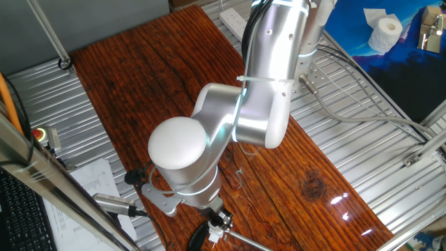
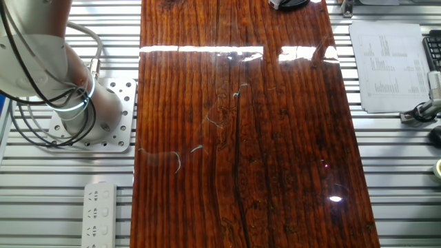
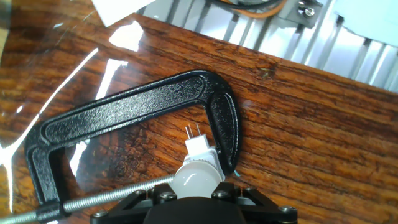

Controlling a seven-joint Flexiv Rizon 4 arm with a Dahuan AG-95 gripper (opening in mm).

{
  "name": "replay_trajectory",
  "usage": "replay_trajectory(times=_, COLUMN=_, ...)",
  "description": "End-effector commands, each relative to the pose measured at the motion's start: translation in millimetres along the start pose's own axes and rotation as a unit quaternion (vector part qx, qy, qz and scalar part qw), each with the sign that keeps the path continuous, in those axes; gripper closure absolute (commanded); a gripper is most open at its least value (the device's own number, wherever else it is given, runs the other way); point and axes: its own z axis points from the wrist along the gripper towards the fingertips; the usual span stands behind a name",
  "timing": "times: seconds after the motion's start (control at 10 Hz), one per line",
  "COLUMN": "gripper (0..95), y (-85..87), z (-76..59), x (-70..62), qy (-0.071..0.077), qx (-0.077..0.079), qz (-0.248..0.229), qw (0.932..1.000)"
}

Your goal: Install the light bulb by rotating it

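- The light bulb (image 3: 198,171) is held by the gripper (image 3: 196,200), two pins pointing away, above a black C-clamp (image 3: 134,112).
- The clamp rests on the wooden table (image 3: 311,124).
- A printed sheet (image 2: 386,65) is seen; its text cannot be read.

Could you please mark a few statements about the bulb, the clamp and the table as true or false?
1. The light bulb sits at the gripper with its two pins pointing away from the hand. True.
2. A black C-clamp lies on the wooden table. True.
3. The bulb's pins are already seated in a socket. False: they are bare, above the wood.
4. The toilet paper roll stands on the wooden board. False: it is off the board, on blue material.
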Motion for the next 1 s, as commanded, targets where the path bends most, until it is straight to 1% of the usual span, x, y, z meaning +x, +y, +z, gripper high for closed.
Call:
replay_trajectory(times=0.1, gripper=76.0, y=-1.8, z=0.0, x=0.7, qy=0.000, qx=0.000, qz=0.032, qw=0.9995)
replay_trajectory(times=0.3, gripper=76.0, y=-1.8, z=-0.1, x=0.6, qy=-0.003, qx=-0.008, qz=0.074, qw=0.9972)
replay_trajectory(times=0.4, gripper=76.0, y=-1.7, z=-0.1, x=0.6, qy=-0.003, qx=-0.007, qz=0.095, qw=0.9955)
replay_trajectory(times=0.7, gripper=76.0, y=-1.7, z=-0.2, x=0.6, qy=-0.005, qx=-0.008, qz=0.128, qw=0.9917)
replay_trajectory(times=0.8, gripper=57.0, y=-1.7, z=-0.2, x=0.6, qy=-0.009, qx=-0.007, qz=0.139, qw=0.9903)
replay_trajectory(times=1.0, gripper=57.0, y=-1.6, z=-0.3, x=0.6, qy=-0.009, qx=-0.008, qz=0.156, qw=0.9877)
